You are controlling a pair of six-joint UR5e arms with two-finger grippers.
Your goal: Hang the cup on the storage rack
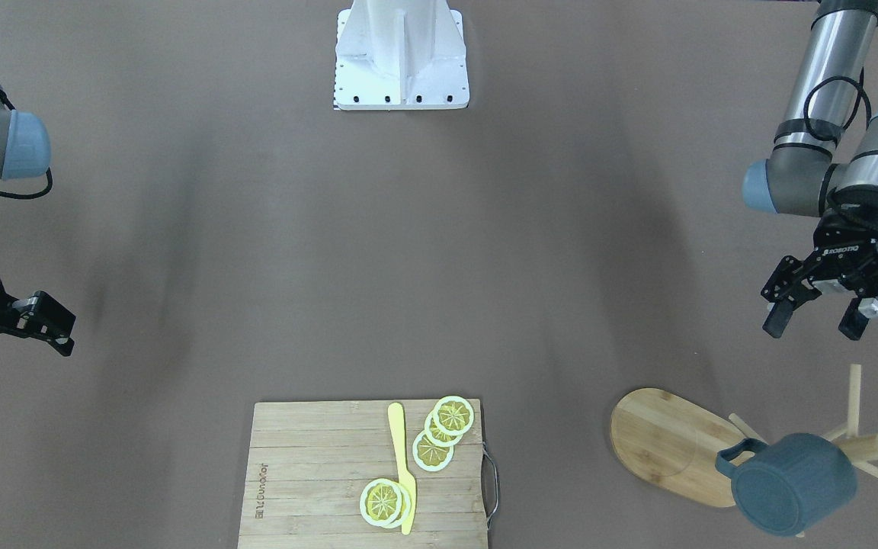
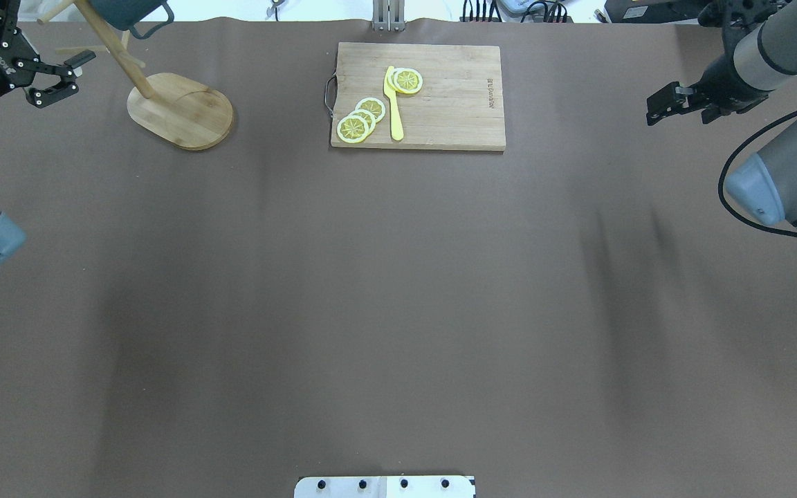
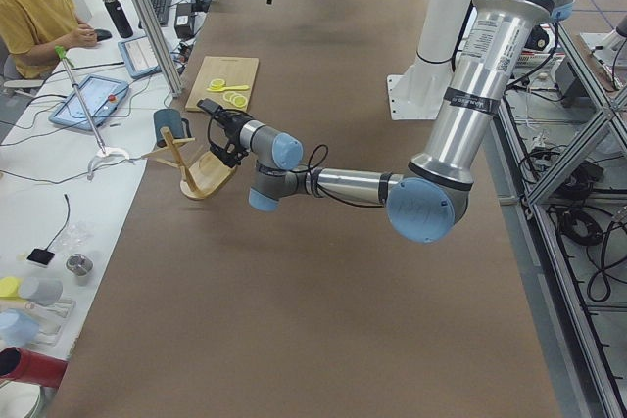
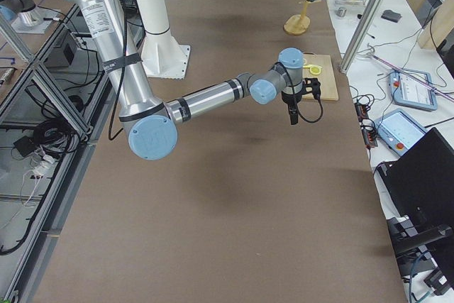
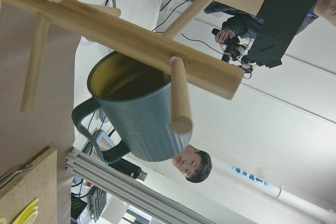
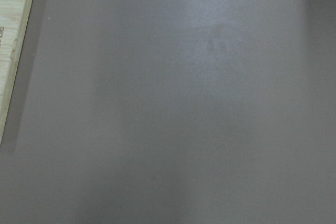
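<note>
overhead exterior view shows the brown table (image 2: 398, 311) nearly bare. the slatted cutting board (image 2: 440, 104) sits at top centre. the storage rack (image 2: 180, 111) stands at the upper left of that frame on its oval base, its post leaning up toward the corner.

the cup (image 1: 789, 484) is off the table and up on the rack, at the lower right of the front-facing view. from the left wrist camera the cup (image 5: 142, 114) sits just under the post (image 5: 121, 30) at centre frame, mouth turned toward it. the handle loop juts free to the left, and i see no peg through it. my guess is that a peg runs inside the cup.

the left gripper (image 1: 816, 320) hangs at the right edge, above the rack in the picture. its jaws are spread, hold nothing and stand apart from the cup. the right gripper (image 1: 27, 324) is at the far left edge, well away; its jaws are wide apart.

i judge the hang done and the step in hand to be the retreat. the next move calls for drawing the left arm back without brushing the thin pegs, then checking that the cup sits steady.
</note>
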